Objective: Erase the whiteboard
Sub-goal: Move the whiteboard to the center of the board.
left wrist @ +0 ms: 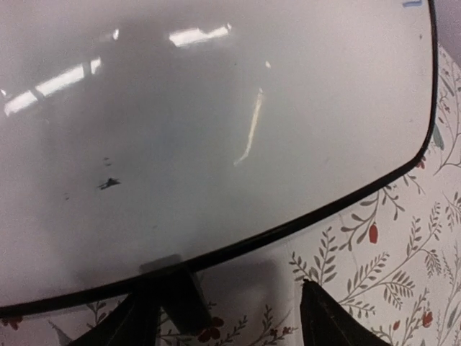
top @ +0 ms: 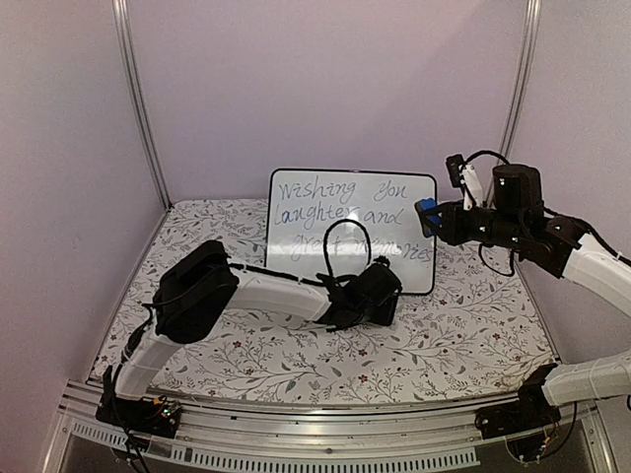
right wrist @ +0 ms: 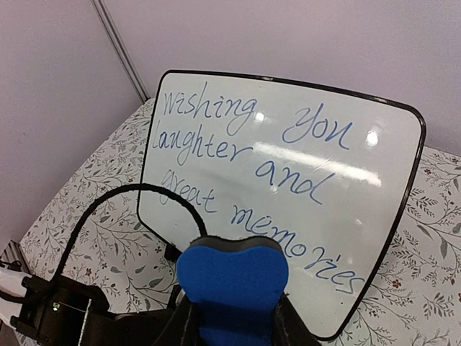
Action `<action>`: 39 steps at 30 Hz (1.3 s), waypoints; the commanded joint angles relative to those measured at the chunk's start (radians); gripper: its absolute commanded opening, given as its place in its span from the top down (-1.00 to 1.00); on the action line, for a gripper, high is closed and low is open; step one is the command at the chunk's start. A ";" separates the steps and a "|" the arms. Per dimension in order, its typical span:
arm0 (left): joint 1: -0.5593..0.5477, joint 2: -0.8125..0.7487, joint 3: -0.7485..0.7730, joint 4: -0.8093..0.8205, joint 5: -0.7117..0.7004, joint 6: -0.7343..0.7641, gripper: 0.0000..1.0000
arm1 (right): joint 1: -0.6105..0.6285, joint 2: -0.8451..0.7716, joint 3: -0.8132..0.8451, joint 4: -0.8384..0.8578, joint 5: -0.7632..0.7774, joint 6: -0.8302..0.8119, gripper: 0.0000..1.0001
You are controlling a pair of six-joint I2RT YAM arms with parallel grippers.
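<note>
Eraser (right wrist: 230,285) in right hand (right wrist: 234,321) — left hand (left wrist: 223,324) low before whiteboard (top: 350,212)

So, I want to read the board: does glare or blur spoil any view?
Right wrist: sharp, writing legible despite glare streaks on the whiteboard. Top: writing small and faint. Left wrist: close-up, soft light reflections, almost no writing shown.
</note>
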 commanded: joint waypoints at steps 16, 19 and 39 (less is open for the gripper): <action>0.041 -0.377 -0.422 0.020 -0.017 0.042 -0.99 | -0.003 -0.050 0.031 -0.025 0.027 -0.024 0.66; 0.075 -0.458 -0.527 0.054 -0.007 0.022 -0.99 | -0.003 -0.052 0.036 -0.028 0.032 -0.033 0.65; 0.211 -0.641 -0.745 0.168 0.023 0.025 -0.99 | -0.003 0.047 0.031 -0.006 -0.064 -0.013 0.67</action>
